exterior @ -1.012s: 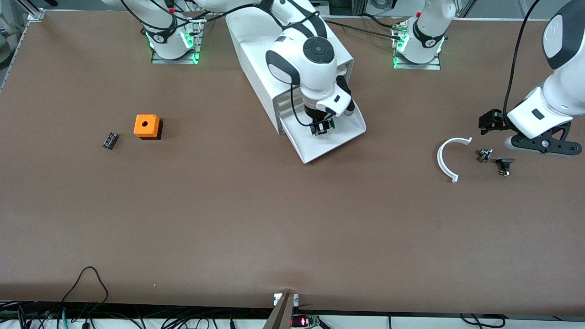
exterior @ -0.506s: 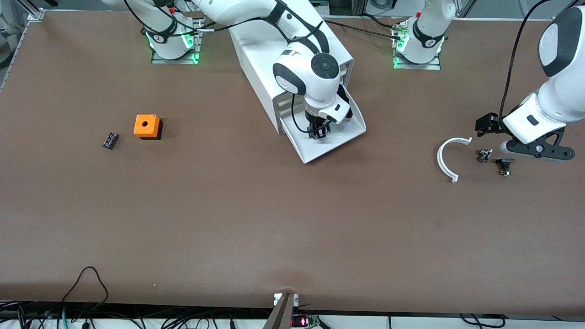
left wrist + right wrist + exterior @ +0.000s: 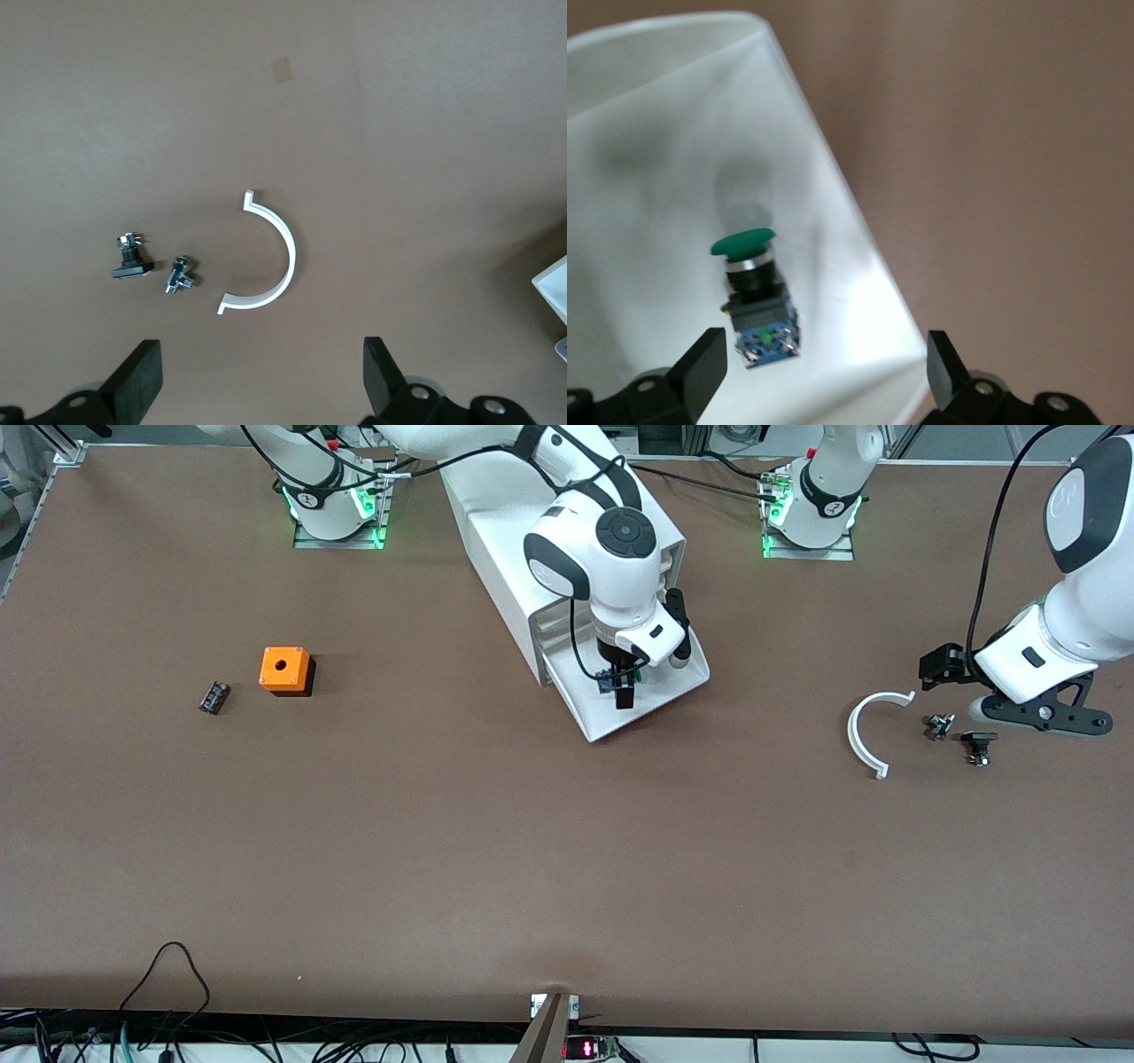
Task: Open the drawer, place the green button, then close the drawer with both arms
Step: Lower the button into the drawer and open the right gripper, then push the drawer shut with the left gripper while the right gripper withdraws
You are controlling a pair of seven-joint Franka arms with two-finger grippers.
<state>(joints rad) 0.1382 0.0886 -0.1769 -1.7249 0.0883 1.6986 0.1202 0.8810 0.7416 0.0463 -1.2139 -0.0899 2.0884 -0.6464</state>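
The right gripper [image 3: 625, 687] hangs over the pulled-out drawer [image 3: 660, 695] near the middle of the desk's [image 3: 443, 850] robot-side edge, its fingers [image 3: 702, 365] spread wide and empty. The button [image 3: 753, 297] lies on its side inside that drawer. The left gripper [image 3: 263, 382], spread wide and empty too, waits above a white curved piece [image 3: 266, 257] toward the left arm's end.

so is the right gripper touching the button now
Apart. The right wrist view shows the button lying in the drawer, with both fingers of the right gripper spread clear of it.
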